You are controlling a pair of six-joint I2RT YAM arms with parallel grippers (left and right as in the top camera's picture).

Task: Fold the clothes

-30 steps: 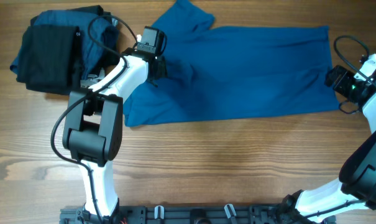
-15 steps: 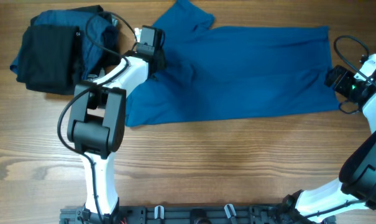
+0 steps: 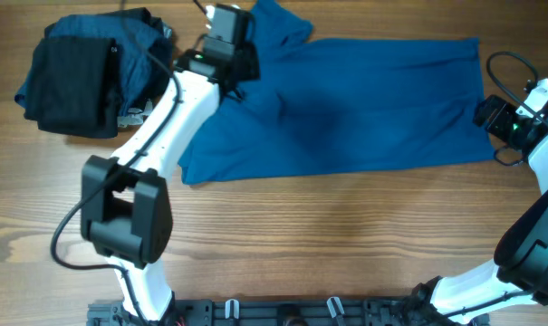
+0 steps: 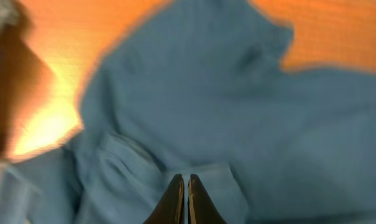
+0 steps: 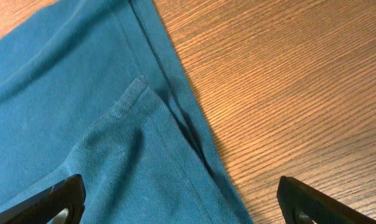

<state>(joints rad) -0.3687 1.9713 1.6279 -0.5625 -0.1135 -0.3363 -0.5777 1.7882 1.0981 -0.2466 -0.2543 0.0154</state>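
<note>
The left gripper, clenched with no cloth visibly pinched, has slid up to the sleeve end of the large medium-blue polo shirt spread on the wooden table. The right gripper hangs wide open over the hem corner; no fold looks underway.

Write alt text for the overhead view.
A medium-blue polo shirt lies spread on a wooden table, the shut left gripper over its left end and the open right gripper at its right edge. Black and dark blue garments are piled far left.
</note>
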